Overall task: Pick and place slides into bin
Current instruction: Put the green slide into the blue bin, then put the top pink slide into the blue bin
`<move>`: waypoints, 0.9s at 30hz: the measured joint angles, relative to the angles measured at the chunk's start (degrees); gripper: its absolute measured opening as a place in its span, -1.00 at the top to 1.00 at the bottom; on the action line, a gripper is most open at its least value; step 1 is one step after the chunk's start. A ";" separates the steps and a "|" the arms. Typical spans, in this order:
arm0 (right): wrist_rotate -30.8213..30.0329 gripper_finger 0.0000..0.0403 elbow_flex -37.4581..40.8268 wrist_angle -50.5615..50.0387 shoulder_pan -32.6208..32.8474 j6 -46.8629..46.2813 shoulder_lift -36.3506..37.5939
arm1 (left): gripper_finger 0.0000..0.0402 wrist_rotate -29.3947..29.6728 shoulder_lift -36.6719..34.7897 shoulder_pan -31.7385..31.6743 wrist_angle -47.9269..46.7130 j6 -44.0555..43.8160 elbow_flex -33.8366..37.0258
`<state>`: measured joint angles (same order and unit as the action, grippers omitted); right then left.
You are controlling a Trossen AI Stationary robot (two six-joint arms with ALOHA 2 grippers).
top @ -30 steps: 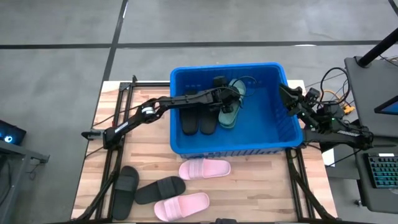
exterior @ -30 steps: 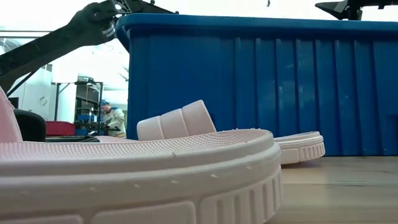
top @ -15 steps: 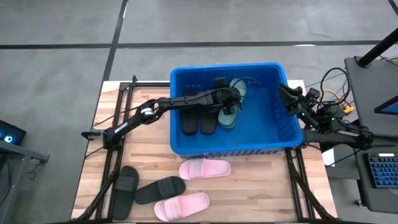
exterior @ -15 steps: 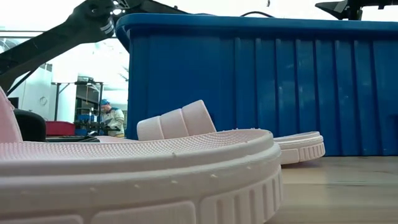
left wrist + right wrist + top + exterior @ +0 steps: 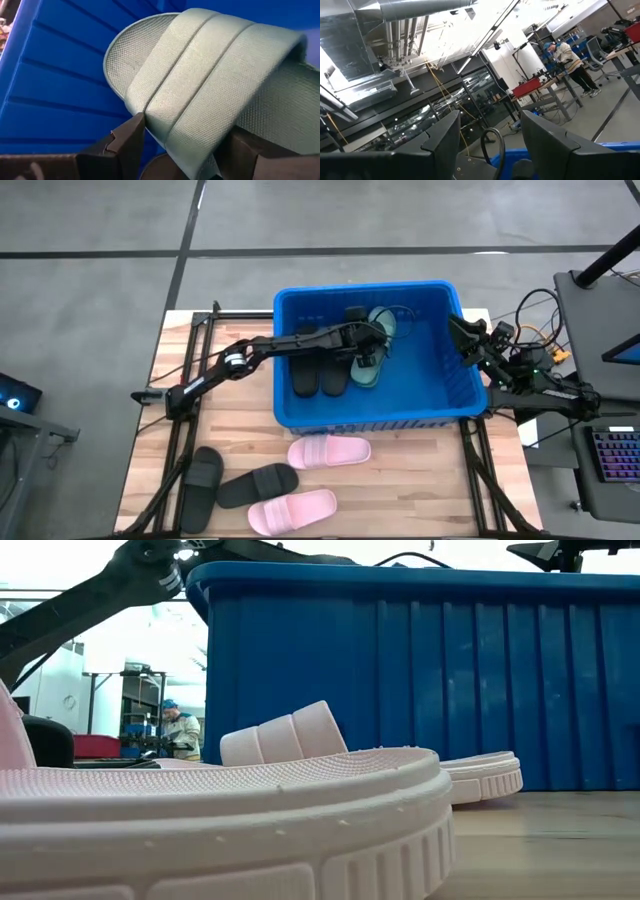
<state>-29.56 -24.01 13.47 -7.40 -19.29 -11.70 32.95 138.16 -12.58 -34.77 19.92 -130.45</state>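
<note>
A pale wooden table [image 5: 400,480] stands on grey floor; at lower left lie two black and two pink slides [image 5: 329,450]. At centre, in the bin [image 5: 440,395], the left gripper [image 5: 185,150] clamps a green slide [image 5: 210,100]. Right gripper [image 5: 487,137] at right rim, gaping, empty; bin contents partly hidden

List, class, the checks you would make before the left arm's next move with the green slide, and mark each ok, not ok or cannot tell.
1. left gripper holds the green slide by its strap: ok.
2. Slide is over the bin, inside its walls: ok.
3. Slide resting on the bin floor: cannot tell.
4. Landing spot is free of the black slides in the bin: ok, they lie beside it.
5. right gripper waits open at the bin's right rim, clear of the drop: ok.
</note>
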 joint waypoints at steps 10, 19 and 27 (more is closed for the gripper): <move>0.00 0.00 0.00 -0.12 0.00 0.02 0.02 | 0.04 -3.82 -2.07 0.32 -2.82 0.09 0.00; 0.00 0.00 0.00 -0.12 0.00 0.46 0.11 | 0.04 -5.89 -4.71 0.98 -8.17 -0.15 0.11; 0.00 0.00 0.00 0.03 0.00 1.75 0.11 | 0.15 -25.61 -13.91 1.05 -7.25 -9.69 0.09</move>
<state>-29.56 -24.01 13.50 -7.40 -17.54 -11.60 7.34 124.26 -11.53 -42.02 10.23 -130.37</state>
